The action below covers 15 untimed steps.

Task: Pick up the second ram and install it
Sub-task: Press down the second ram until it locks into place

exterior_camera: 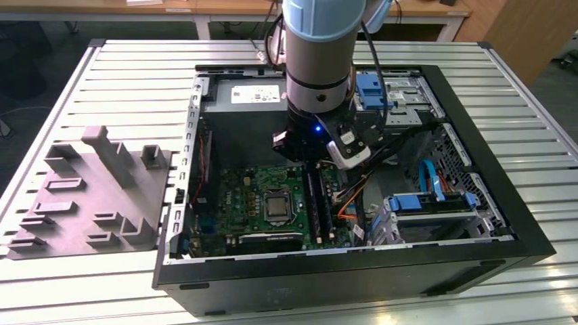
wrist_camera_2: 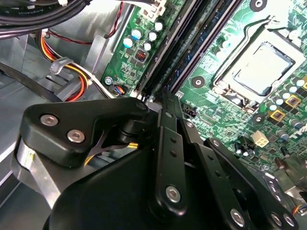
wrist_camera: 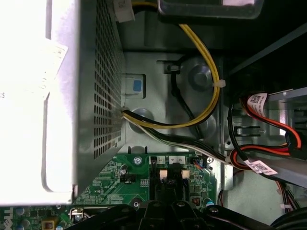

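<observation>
My gripper [exterior_camera: 310, 164] reaches down into the open PC case [exterior_camera: 505, 223], at the far end of the long black slots on the green motherboard [exterior_camera: 257, 183]. The second ram [exterior_camera: 315, 200], a thin dark stick, lies along one of those slots and runs from under the fingertips toward the case front. In the second wrist view the black fingers [wrist_camera_2: 168, 124] are pressed together, and the gripper [wrist_camera_2: 166, 94] rests on the end of the ram [wrist_camera_2: 192, 50]. In the first wrist view the gripper [wrist_camera: 166, 194] sits between two white slot latches [wrist_camera: 162, 173].
The grey power supply [exterior_camera: 248, 95] lies just beyond the gripper, with yellow and black cables [wrist_camera: 206, 72] running beside it. The processor socket [exterior_camera: 273, 206] is next to the slots. Blue drive brackets [exterior_camera: 424, 203] stand on the exterior view's right. A grey moulded fixture [exterior_camera: 86, 196] lies outside the case.
</observation>
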{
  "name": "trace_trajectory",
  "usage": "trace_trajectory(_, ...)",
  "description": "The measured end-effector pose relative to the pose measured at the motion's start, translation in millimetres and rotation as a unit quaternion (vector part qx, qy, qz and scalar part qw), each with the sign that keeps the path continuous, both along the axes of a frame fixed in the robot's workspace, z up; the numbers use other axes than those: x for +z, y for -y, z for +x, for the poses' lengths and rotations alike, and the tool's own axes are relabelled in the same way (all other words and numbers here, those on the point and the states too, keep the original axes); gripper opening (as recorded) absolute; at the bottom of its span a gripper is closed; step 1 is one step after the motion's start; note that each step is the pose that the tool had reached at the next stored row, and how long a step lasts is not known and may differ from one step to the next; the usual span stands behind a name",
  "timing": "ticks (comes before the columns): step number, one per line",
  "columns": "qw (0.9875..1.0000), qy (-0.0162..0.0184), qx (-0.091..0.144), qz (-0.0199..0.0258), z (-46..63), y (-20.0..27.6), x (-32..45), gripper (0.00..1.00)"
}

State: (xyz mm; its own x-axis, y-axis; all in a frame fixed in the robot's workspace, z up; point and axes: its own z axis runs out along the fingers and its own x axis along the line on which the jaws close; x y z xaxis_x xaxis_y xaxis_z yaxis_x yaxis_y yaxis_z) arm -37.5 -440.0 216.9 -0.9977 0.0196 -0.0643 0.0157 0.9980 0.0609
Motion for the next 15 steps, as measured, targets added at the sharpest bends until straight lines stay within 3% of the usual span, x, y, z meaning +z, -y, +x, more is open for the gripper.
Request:
trace_trajectory(3,1.0000,0.0003,0.000,0.0009,0.1,-0.2,1.9,0.10)
trace_trajectory(7,1.0000,0.0001,0.000,0.0000,0.0,0.0,11.4,0.10)
trace_trajectory(10,1.0000,0.0001,0.000,-0.0003,0.0,0.0,12.3,0.10)
trace_trajectory(15,1.0000,0.0000,0.000,-0.0004,0.0,6.4,12.4,0.10)
